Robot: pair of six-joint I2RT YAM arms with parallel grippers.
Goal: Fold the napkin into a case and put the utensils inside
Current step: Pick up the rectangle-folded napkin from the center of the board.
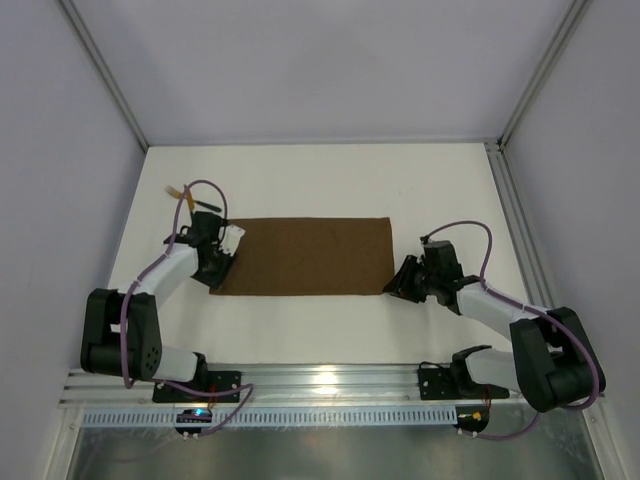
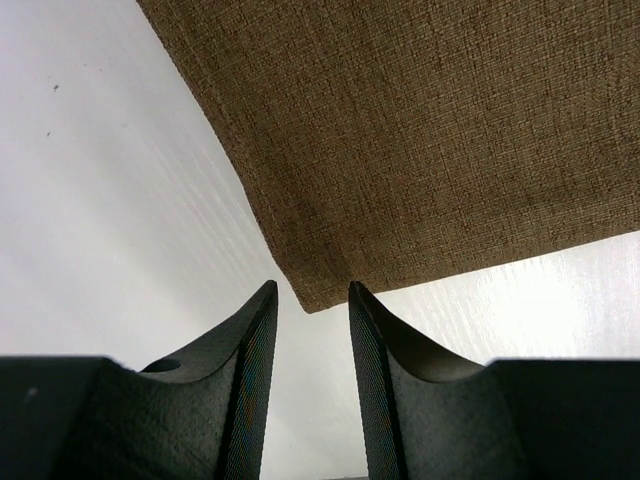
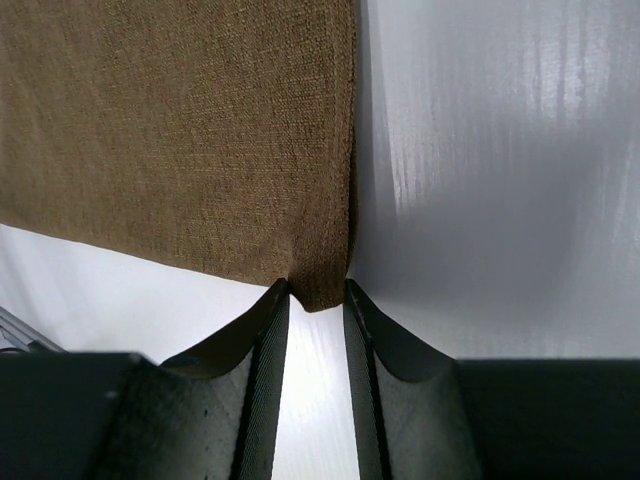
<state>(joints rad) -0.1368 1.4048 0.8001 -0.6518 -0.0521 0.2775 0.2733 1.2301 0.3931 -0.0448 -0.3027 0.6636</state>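
Note:
The dark-brown napkin [image 1: 305,256] lies flat on the white table as a wide rectangle. My left gripper [image 1: 216,282] is at its near-left corner, open; in the left wrist view the corner of the napkin [image 2: 430,130] lies just ahead of the gap of the gripper [image 2: 312,290], untouched. My right gripper [image 1: 395,288] is at the near-right corner, open; in the right wrist view the corner of the napkin [image 3: 180,130] sits between the gripper's [image 3: 316,288] fingertips, slightly puckered. The utensils [image 1: 190,197], gold heads and black handles, lie at the far left, partly behind a cable.
White walls with metal frame posts close in the table [image 1: 320,180] on the left, right and back. The arms' mounting rail [image 1: 320,385] runs along the near edge. Purple cables loop over both arms.

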